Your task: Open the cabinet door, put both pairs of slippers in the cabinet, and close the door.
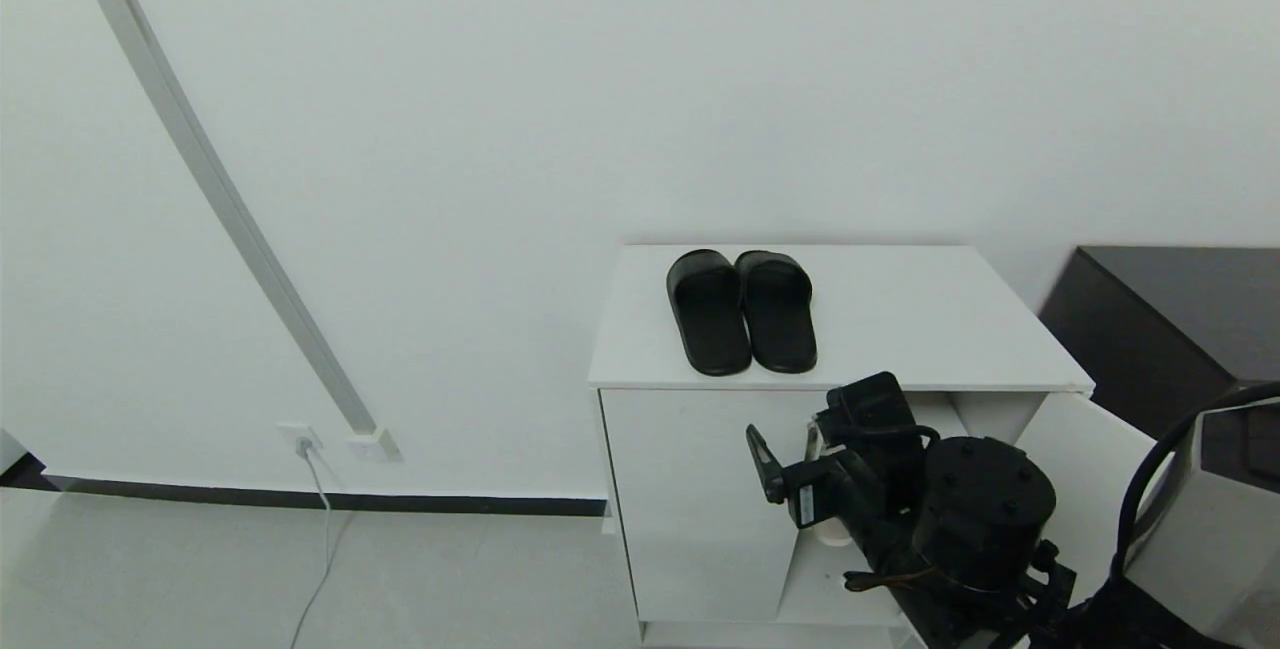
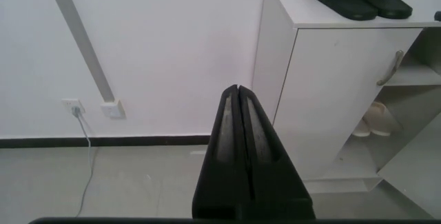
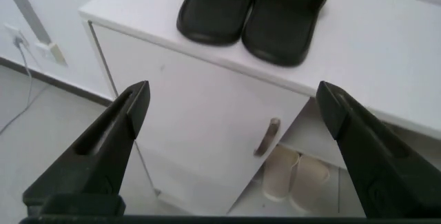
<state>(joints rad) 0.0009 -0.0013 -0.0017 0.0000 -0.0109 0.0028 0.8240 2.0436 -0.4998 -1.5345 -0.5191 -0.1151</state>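
The black slippers are cut off at their far ends.

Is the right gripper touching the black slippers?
Apart. The right wrist view shows the open right gripper before the cabinet door, well short of the black slippers on top.

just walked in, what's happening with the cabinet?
The right door of the cabinet is open. A pale pair of slippers sits inside; the black pair is on top of the cabinet. The right claw is open and empty in front of the cabinet. The left claw is shut, holding nothing.
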